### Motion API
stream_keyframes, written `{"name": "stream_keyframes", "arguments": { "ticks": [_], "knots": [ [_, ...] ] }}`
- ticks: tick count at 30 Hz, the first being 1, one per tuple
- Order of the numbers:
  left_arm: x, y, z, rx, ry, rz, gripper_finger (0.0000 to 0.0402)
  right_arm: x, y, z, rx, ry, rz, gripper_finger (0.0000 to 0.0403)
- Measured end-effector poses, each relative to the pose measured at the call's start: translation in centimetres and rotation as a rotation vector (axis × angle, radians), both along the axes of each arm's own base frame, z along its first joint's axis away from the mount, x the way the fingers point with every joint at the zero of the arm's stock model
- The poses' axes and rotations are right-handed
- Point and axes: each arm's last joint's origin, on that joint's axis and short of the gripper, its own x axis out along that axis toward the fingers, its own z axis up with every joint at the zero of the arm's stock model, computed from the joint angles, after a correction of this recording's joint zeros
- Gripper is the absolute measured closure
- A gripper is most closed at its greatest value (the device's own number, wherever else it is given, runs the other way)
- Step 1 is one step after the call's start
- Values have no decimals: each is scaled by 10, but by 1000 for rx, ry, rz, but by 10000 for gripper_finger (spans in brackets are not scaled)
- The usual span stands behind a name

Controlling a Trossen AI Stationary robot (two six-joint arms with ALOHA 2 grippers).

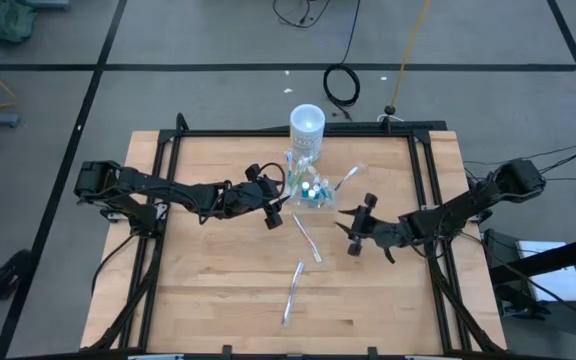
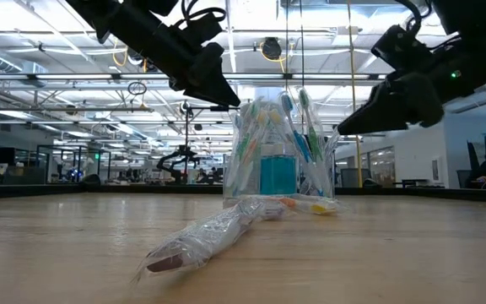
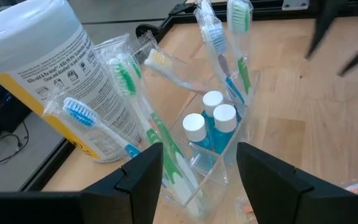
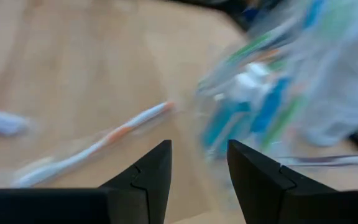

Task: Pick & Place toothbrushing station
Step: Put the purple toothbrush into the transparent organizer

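Clear toothbrush container upper centre of the table, below the white cylinder. My left gripper just left of it, fingers apart; right gripper lower right, spread, empty

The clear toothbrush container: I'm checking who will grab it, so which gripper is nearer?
Left. The left gripper is open right beside the clear container. The right gripper, also open, hangs farther off on its other side.
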Motion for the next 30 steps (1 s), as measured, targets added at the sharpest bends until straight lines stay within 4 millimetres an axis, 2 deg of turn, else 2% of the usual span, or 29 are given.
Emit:
{"name": "stream_keyframes", "arguments": {
  "ticks": [6, 19, 30],
  "knots": [
    [0, 0, 0, -2, -3, 1, 190, -1, 4, -6, 107, 62, 130, 255],
    [0, 0, 0, -26, -13, 13, 190, -1, 3, -6, 99, 65, 135, 259],
    [0, -1, 0, -170, -87, 67, 190, 0, 4, -3, 147, 25, 115, 259]
  ]
}}
